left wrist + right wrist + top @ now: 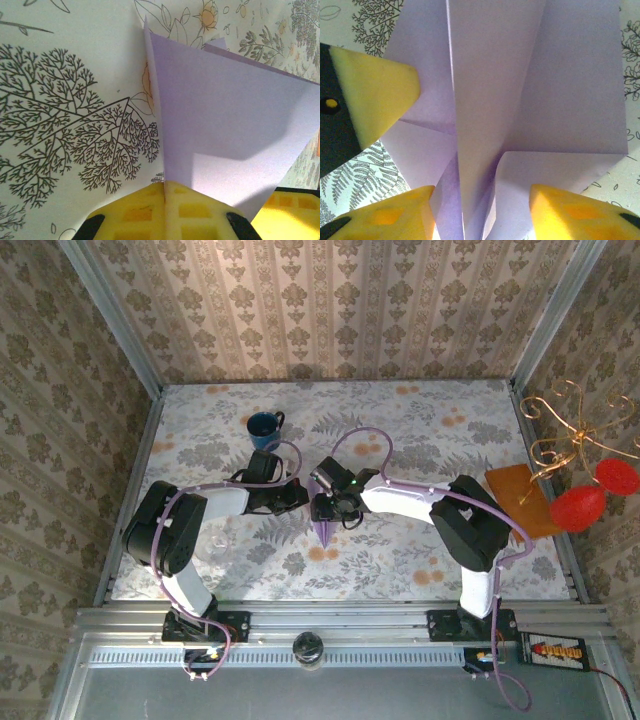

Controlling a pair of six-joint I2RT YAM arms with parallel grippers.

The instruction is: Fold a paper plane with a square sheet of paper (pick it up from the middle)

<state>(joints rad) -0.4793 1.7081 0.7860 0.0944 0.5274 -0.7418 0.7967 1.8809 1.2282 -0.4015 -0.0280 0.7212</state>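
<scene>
While in left claw (165,192), paper plane (225,110).

A floral-patterned worktop (420,430) sits boxed in by walls (330,310) papered with a damask print. Toward the back, left of centre, a blue mug (264,429) stands upright with its handle turned to the right. At the right edge an orange-brown flat rectangle (519,498) lies on the worktop. A curly gold wire stand (562,430) rises just beside it, carrying two red balls (577,506). On the front rail sits a black knob (308,647), with a small orange-labelled box (552,648) further right.
</scene>
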